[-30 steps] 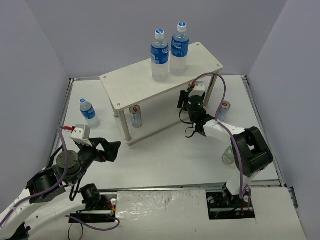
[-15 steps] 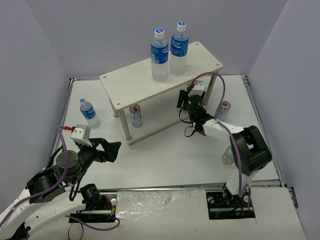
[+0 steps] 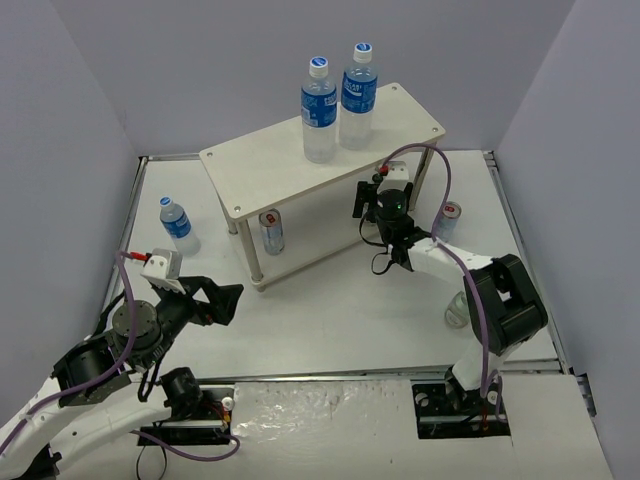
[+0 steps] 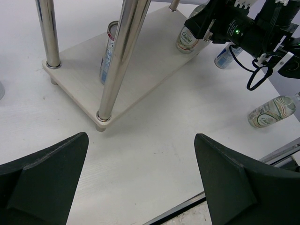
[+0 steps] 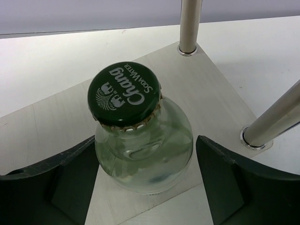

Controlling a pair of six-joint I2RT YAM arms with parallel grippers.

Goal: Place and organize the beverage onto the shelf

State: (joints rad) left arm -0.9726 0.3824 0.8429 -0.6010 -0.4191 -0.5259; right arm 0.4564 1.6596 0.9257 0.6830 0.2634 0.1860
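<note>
Right gripper point(image 5: 145, 154) edges slightly toward upper left of overhead frame, jaws open around green-capped soda bottle point(image 5: 140, 140) standing on shelf point(image 3: 270, 165) lower board; released. Left gripper point(image 4: 140, 187) gapes empty, lower left. Placement seemingly near done.

The top view looks down from above and behind the arm bases, far enough back to take in the whole counter point(image 3: 330, 320) and shelf point(image 3: 290, 165). The left wrist view sits low over the counter, facing the shelf's lower board point(image 4: 145, 65) from some way off. The right wrist view looks steeply down, very close, on a bottle point(image 5: 143, 154) standing on that board. All three views share the board.
</note>
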